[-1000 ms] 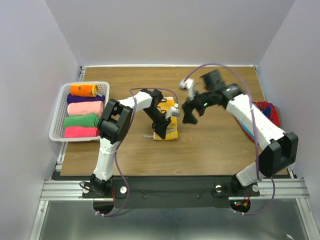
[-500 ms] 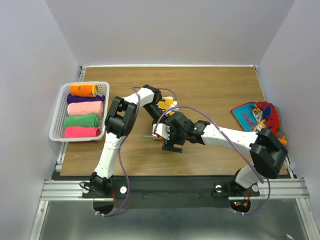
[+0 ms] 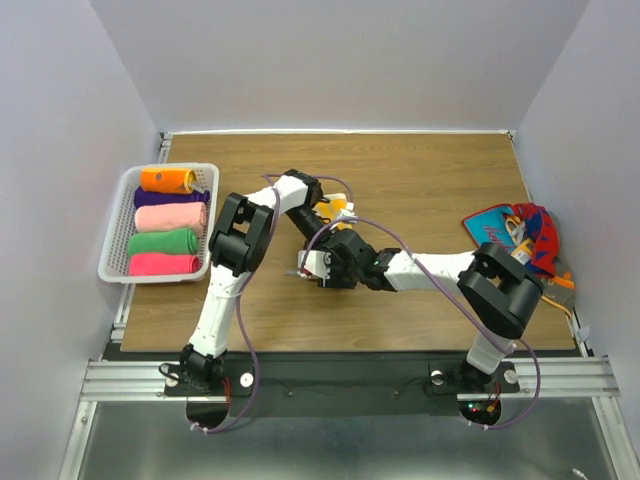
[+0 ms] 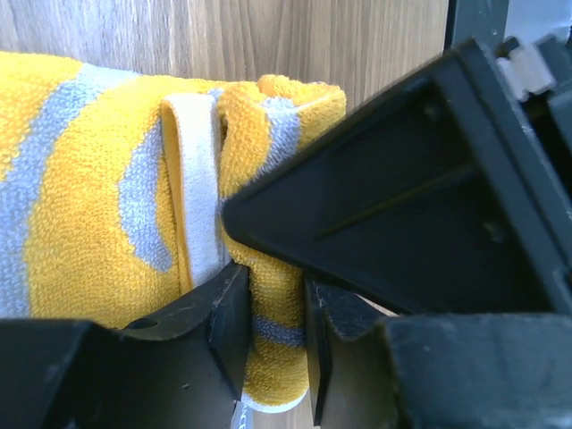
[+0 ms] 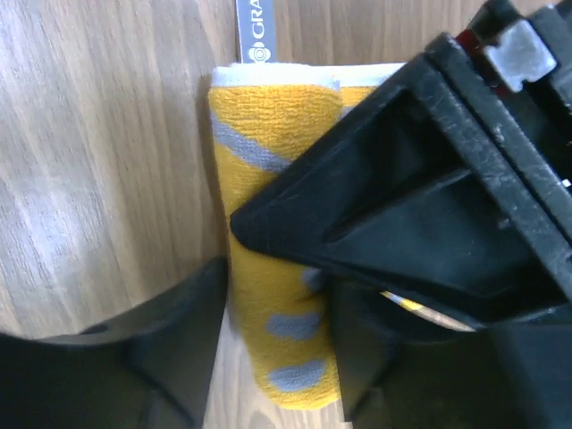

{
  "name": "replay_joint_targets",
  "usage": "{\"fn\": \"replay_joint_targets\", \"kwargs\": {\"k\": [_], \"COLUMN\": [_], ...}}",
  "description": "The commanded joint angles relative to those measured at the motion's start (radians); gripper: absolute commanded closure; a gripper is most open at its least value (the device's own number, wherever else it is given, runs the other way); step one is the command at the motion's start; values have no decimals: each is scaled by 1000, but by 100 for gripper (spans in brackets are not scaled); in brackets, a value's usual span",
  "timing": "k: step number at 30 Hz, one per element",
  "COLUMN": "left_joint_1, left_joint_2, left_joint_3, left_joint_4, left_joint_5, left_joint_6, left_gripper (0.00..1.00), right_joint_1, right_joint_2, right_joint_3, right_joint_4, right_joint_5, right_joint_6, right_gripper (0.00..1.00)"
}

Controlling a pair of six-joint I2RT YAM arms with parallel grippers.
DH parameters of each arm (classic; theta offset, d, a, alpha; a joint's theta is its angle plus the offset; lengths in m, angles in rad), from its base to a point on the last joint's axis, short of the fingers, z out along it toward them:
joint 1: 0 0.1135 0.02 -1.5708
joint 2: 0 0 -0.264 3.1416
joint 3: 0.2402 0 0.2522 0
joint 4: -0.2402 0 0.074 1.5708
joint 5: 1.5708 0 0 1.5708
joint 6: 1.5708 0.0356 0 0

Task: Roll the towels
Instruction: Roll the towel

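**Fingers point(image 4: 228, 313) of both grippers set on the yellow towel point(image 4: 89, 223)**

Left gripper point(image 4: 273, 308): jaws stand narrowly apart and pinch a folded edge of the yellow towel. The cloth fills the gap and touches both fingers. The rest of the towel, yellow with grey stripes, spreads beyond the fingertips and to their left on the wooden table point(image 4: 268, 45).

Right gripper point(image 5: 277, 295): jaws about half open, with one finger on each side of the rolled part of the same towel. A narrow gap shows between the left finger and the cloth. The roll runs lengthwise between the fingers, and a grey label point(image 5: 253, 27) lies just past its far end.

From above, both grippers meet over the towel at mid-table and hide most of it.

Well to the left of the fingers, a white basket point(image 3: 112, 245) holds five rolled towels point(image 3: 168, 216): orange, purple, pink, green and red-pink. Well to the right of the fingers, a red and blue patterned towel point(image 3: 525, 225) lies at the table's edge.
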Motion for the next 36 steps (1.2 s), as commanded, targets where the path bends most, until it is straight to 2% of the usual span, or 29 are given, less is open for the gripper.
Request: {"fn": "replay_joint_targets", "kwargs": {"k": [1, 4, 8, 9, 11, 16, 19, 20, 21, 22, 23, 24, 25, 26, 27, 28, 30, 31, 33, 36], "left_joint_1": [21, 30, 55, 79, 110, 267, 358, 358, 405, 429, 458, 490, 522, 527, 527, 527, 527, 524, 515, 414], "left_joint_2": [5, -51, -118, -143, -160, -219, -299, -327, -359, -441, -492, -555, -704, -789, -874, -1031, -1171, -1272, -1338, -1404], "left_joint_3": [-73, -100, -95, -80, -54, 31, 38, 35, 8, -18, -52, -171, -249, -335, -508, -591, -792, -831, -896, -931], "left_joint_4": [198, 205, 187, 175, 159, 129, 153, 168, 191, 266, 329, 412, 601, 697, 787, 943, 1082, 1107, 1065, 939], "left_joint_5": [-247, -240, -236, -233, -228, -221, -205, -205, -201, -190, -185, -202, -220, -245, -301, -319, -386, -379, -357, -397], "left_joint_6": [53, 50, 50, 48, 47, 39, 30, 22, 9, -29, -68, -105, -146, -177, -179, -176, -220, -199, -125, -56], "left_gripper": [55, 46, 41, 40, 39, 35, 27, 25, 18, 4, 1, 1, 1, 1, 1, 1, 1, 1, 1, 1], "right_joint_1": [-30, -41, -42, -45, -50, -70, -96, -96, -110, -116, -125, -142, -153, -165, -186, -199, -228, -237, -266, -297], "right_joint_2": [39, 8, 20, 28, 30, 34, 42, 48, 56, 63, 79, 112, 137, 155, 184, 194, 227, 241, 273, 345], "right_joint_3": [-4, 4, 54, 57, 57, 88, 131, 149, 190, 214, 240, 273, 333, 364, 384, 401, 444, 464, 514, 580], "right_joint_4": [37, -11, -175, -189, -219, -285, -346, -366, -389, -415, -470, -499, -533, -589, -611, -624, -654, -667, -711, -778], "right_joint_5": [-55, -120, -174, -190, -212, -258, -310, -310, -338, -353, -371, -408, -434, -465, -523, -546, -607, -631, -690, -746], "right_joint_6": [30, 34, 30, 28, 34, 63, 83, 88, 91, 91, 96, 102, 106, 108, 108, 113, 129, 133, 136, 126], "right_gripper": [59, 67, 70, 79, 85, 85, 86, 86, 85, 85, 85, 84, 84, 83, 83, 83, 83, 83, 82, 82]}}
